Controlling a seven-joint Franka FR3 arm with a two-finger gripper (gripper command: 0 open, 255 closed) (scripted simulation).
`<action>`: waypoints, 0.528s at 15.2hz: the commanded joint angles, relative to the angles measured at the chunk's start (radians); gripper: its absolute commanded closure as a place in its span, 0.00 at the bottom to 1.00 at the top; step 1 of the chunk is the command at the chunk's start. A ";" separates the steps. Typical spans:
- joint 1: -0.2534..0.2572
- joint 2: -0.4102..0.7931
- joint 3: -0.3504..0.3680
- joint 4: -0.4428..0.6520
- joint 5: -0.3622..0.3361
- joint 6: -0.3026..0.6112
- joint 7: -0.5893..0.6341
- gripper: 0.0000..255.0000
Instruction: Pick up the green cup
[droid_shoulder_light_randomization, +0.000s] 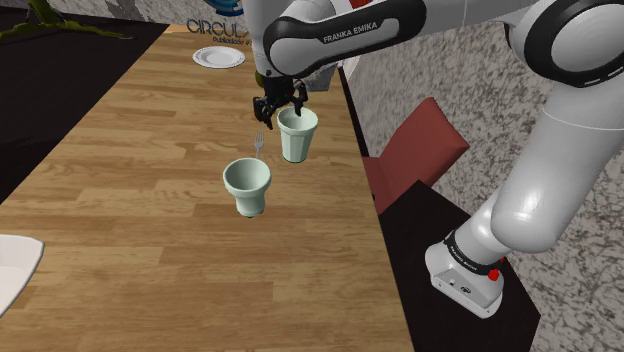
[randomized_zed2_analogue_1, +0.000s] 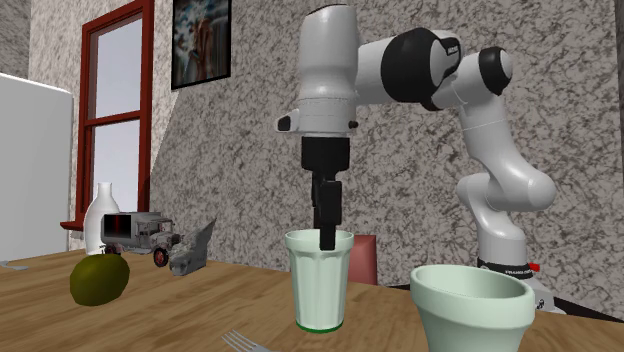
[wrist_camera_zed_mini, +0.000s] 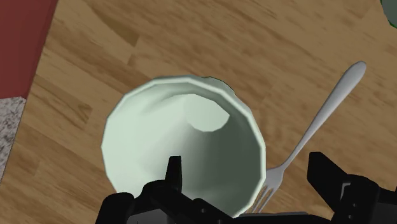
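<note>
- Shoulder view: the tall pale-green cup (droid_shoulder_light_randomization: 297, 138) stands on the wooden table (droid_shoulder_light_randomization: 150, 200), by its edge at the shoulder view's right, with our black gripper (droid_shoulder_light_randomization: 279, 108) at the rim.
- Second exterior view: one finger (randomized_zed2_analogue_1: 327, 232) dips inside.
- Wrist view: fingers apart, gripping nothing, straddling the wall. We fear closing could snag the silvery fork (wrist_camera_zed_mini: 321, 118) beside it, tipping the cup.

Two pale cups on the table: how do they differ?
The tall cup is slim and nearly straight-walled; the squat cup flares widely from a small base. The gripper straddles the tall cup's rim, one finger inside; the squat cup stands apart, untouched. Both are pale green and upright.
</note>
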 joint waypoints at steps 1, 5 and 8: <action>0.002 0.017 -0.003 -0.006 -0.009 0.022 0.009 0.00; 0.003 0.039 -0.007 -0.039 -0.021 0.074 0.024 0.00; 0.003 0.037 -0.007 -0.041 -0.021 0.074 0.025 1.00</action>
